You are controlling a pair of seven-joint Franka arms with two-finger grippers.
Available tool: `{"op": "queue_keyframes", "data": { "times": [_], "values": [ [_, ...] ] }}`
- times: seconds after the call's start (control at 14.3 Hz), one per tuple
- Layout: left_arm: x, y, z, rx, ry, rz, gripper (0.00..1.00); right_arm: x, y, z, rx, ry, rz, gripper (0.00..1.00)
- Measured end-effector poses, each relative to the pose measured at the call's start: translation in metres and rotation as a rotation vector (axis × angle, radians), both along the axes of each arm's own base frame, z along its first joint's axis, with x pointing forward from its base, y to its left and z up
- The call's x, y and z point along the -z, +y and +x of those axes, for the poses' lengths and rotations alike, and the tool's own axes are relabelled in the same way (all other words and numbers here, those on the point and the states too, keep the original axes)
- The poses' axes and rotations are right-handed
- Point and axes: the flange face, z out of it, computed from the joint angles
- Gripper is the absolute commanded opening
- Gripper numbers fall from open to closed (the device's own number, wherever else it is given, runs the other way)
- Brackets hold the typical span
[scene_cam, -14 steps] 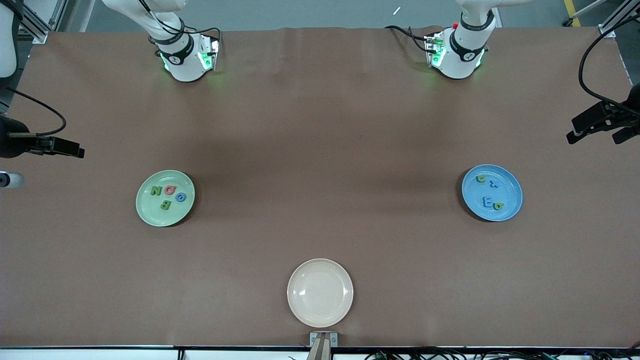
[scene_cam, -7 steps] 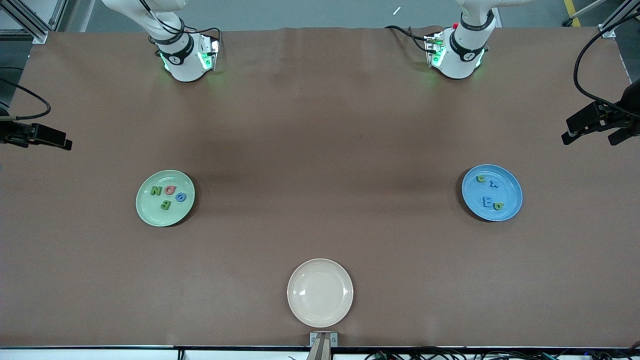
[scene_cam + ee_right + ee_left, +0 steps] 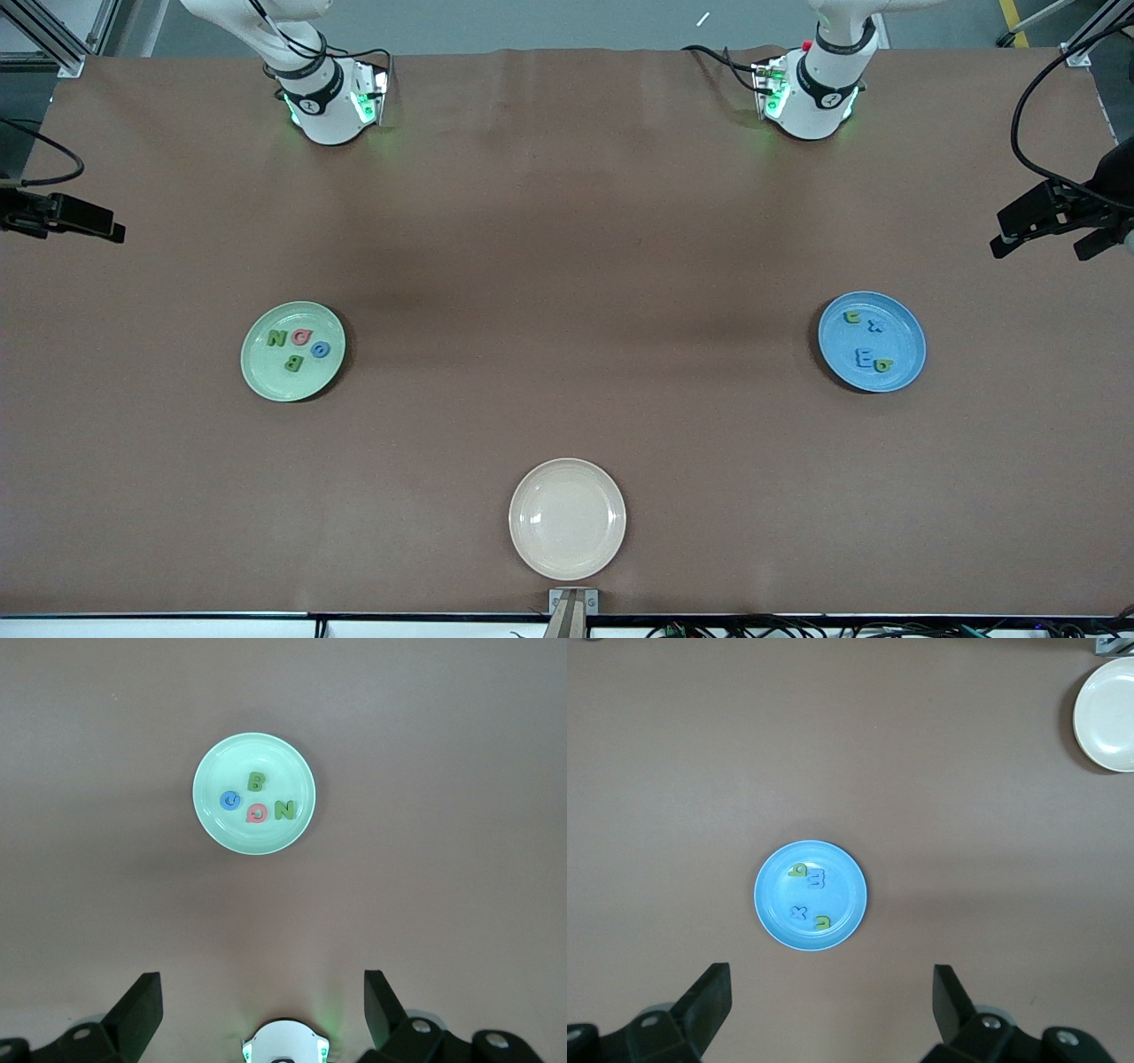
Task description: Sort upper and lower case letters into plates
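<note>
Eight letters, all already sitting in plates, none loose on the table. Nearest the front edge, at its middle, the cream plate (image 3: 567,518) is bare; leave it.

Farther up, toward the right arm's end, the green plate (image 3: 292,351) holds four: green B (image 3: 293,361), blue letter (image 3: 321,349), pink letter (image 3: 300,337), green N (image 3: 276,337). These read as capitals to me, though the blue one is too small to be sure.

Toward the left arm's end, the blue plate (image 3: 873,341) holds four more: green letter (image 3: 883,364) touching a blue E-like one (image 3: 864,357), then blue x (image 3: 875,325) and green u-shape (image 3: 852,315).

Handling, my read: they're light, thin, soft foam, so no breakage risk, but they lie flat on glossy plates and will likely skid. If you re-pick, come straight down and pinch across a stroke's edges, gently. Separate the touching pair first.

Arms: right gripper (image 3: 66,219) is over the table's edge at its own end, left gripper (image 3: 1050,221) likewise at the other end; both high, pulled out wide, waiting. Both claws released, jaws spread, nothing between them.
</note>
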Motion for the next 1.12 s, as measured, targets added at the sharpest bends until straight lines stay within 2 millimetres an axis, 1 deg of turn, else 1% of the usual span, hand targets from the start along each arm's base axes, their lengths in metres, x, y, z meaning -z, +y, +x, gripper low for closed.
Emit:
{"op": "queue_keyframes", "data": {
  "times": [0.28, 0.49, 0.77, 0.91, 1.12],
  "values": [
    [0.000, 0.000, 0.000, 0.001, -0.001, 0.000, 1.00, 0.004, -0.001, -0.021, 0.001, -0.037, 0.005, 1.00],
    [0.000, -0.001, 0.000, 0.002, -0.001, 0.000, 1.00, -0.001, -0.001, -0.035, 0.002, -0.055, 0.008, 1.00],
    [-0.001, -0.001, -0.001, 0.002, 0.001, 0.000, 1.00, -0.005, 0.000, -0.040, 0.000, -0.068, 0.009, 1.00],
    [-0.003, -0.001, -0.007, 0.004, 0.025, 0.001, 1.00, -0.007, 0.000, -0.041, 0.000, -0.074, 0.011, 1.00],
    [-0.011, -0.002, -0.017, 0.006, 0.036, 0.003, 1.00, -0.014, 0.000, -0.045, 0.000, -0.087, 0.012, 1.00]
  ]
}}
